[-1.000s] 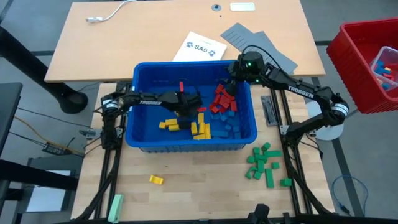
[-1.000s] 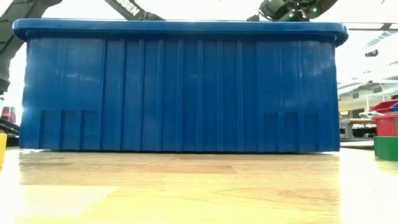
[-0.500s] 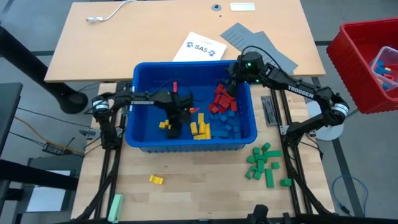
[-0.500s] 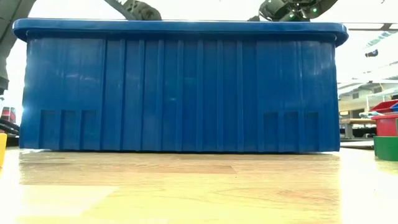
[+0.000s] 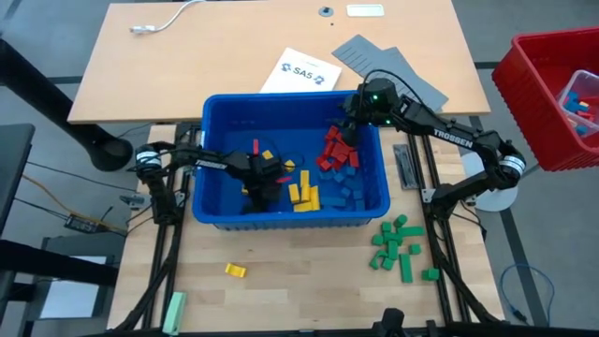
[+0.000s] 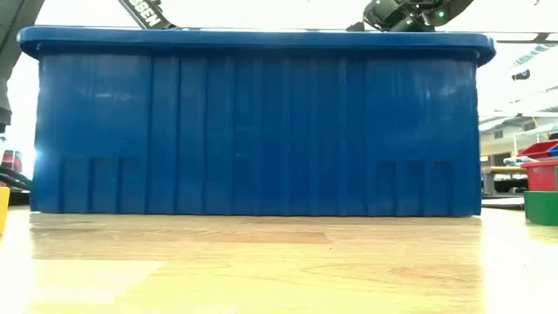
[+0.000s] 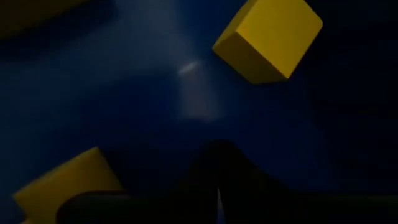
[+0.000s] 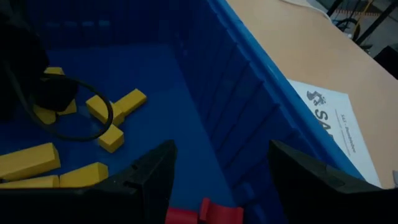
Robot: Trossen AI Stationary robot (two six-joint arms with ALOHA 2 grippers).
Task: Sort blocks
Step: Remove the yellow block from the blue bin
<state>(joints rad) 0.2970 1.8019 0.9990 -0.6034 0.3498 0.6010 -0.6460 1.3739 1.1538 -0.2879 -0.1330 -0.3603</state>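
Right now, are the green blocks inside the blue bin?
No, in the high view the green blocks lie in a cluster on the table outside the blue bin, by its near right corner.

My light wooden table (image 5: 281, 281) carries the blue bin (image 5: 211, 211), a green block cluster (image 5: 398, 245), one yellow block (image 5: 235, 271), and what looks like a pale green bar (image 5: 174, 310) at its edge.

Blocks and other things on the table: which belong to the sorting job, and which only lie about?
Job: red blocks, yellow blocks, blue blocks, green blocks, blue bin.
Lying about: printed sheet, grey panels, pale green bar, white cable.
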